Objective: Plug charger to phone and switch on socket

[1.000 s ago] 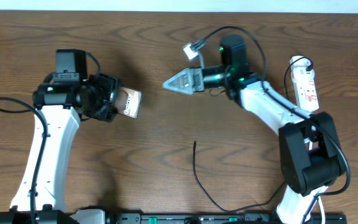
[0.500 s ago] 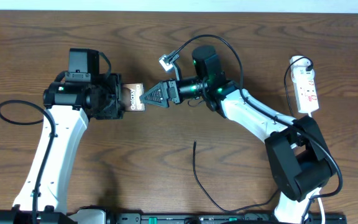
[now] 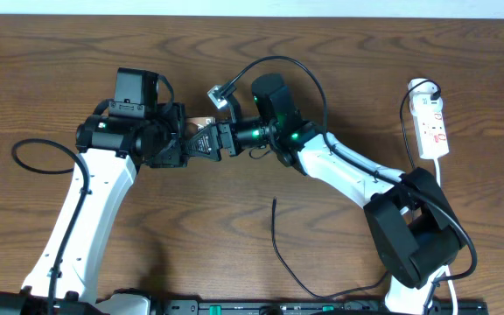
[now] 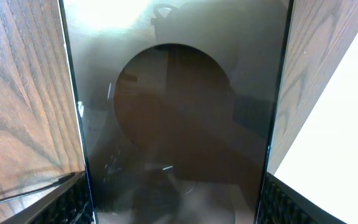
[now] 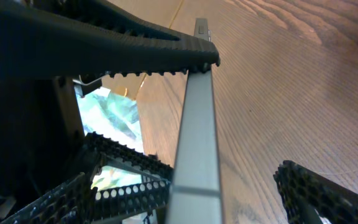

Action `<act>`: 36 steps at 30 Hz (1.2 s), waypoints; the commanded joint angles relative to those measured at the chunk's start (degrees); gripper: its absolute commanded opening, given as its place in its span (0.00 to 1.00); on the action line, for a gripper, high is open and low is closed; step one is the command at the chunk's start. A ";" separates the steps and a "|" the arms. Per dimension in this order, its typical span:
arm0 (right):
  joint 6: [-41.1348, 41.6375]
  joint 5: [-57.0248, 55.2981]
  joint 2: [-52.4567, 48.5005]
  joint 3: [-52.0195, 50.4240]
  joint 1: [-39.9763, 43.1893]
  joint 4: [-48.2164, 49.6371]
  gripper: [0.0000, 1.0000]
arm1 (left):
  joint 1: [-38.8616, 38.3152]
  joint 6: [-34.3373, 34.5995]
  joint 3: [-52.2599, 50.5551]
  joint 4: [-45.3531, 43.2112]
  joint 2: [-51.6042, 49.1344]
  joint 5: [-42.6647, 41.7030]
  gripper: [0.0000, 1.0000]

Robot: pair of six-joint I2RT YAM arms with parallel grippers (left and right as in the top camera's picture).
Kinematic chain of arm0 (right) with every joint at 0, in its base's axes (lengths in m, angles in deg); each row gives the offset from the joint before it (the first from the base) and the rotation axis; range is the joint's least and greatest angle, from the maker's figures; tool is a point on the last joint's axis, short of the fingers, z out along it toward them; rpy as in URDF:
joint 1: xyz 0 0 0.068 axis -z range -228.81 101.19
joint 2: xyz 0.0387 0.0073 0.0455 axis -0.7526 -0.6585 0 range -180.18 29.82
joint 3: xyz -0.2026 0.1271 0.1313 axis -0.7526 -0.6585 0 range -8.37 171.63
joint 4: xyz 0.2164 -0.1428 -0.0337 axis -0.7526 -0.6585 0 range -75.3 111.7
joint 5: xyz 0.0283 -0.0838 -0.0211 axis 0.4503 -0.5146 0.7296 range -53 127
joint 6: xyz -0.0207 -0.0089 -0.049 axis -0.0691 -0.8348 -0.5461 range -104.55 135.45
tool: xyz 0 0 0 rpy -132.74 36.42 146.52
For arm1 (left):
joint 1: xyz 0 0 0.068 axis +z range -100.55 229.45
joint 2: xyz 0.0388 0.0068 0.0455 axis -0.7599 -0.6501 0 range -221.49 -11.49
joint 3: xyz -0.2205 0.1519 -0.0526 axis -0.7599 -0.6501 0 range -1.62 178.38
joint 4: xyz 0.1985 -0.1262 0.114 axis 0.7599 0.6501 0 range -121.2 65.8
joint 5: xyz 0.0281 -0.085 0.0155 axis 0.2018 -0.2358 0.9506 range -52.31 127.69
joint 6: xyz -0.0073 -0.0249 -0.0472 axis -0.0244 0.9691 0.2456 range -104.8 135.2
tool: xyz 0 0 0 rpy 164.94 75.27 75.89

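Brown wood-grain tabletop (image 3: 366, 52) lay under both arms, which were bent inward with their grippers nose to nose near the middle. I saw the left gripper (image 3: 178, 145) clamped on the flat dark bronze phone (image 4: 179, 124), gripping its sides. The right gripper (image 3: 208, 141) had its jaws spread either side of the phone's thin edge, neither finger (image 5: 135, 40) touching it yet. The long thin black charger cable (image 3: 280, 241) lay loose nearer the front, well apart from the phone. The white power strip (image 3: 432, 122) sat at far right.

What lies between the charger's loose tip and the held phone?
Only bare wooden table, seen in the overhead view, between the charger and the phone.
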 commanded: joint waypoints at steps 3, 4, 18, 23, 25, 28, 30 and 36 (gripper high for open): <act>0.35 -1.84 0.04 0.70 -0.76 -0.04 0.80 | -1.31 0.55 0.96 -0.33 0.15 0.59 0.07; 0.39 -1.97 0.04 0.70 -0.76 -0.04 0.74 | -1.53 0.55 0.96 -0.35 0.15 0.59 0.07; 3.61 -3.45 0.04 0.70 -1.55 -0.02 0.46 | -1.75 0.52 0.96 -0.33 0.15 0.55 0.07; 4.92 -4.11 0.04 0.70 -1.79 0.04 0.40 | -1.75 0.31 0.96 -0.31 0.13 0.57 0.07; 5.35 -4.11 0.04 0.70 -1.79 0.04 0.36 | -1.75 0.31 0.96 -0.31 0.11 0.57 0.07; 5.73 -4.28 0.04 0.70 -1.90 0.04 0.32 | -1.75 0.31 0.96 -0.31 0.11 0.57 0.07; 5.73 -4.31 0.04 0.70 -1.95 0.04 0.27 | -1.75 0.31 0.96 -0.31 0.11 0.57 0.07; 5.73 -4.31 0.04 0.70 -2.08 0.07 0.24 | -2.16 0.31 0.96 -0.33 0.11 0.57 0.07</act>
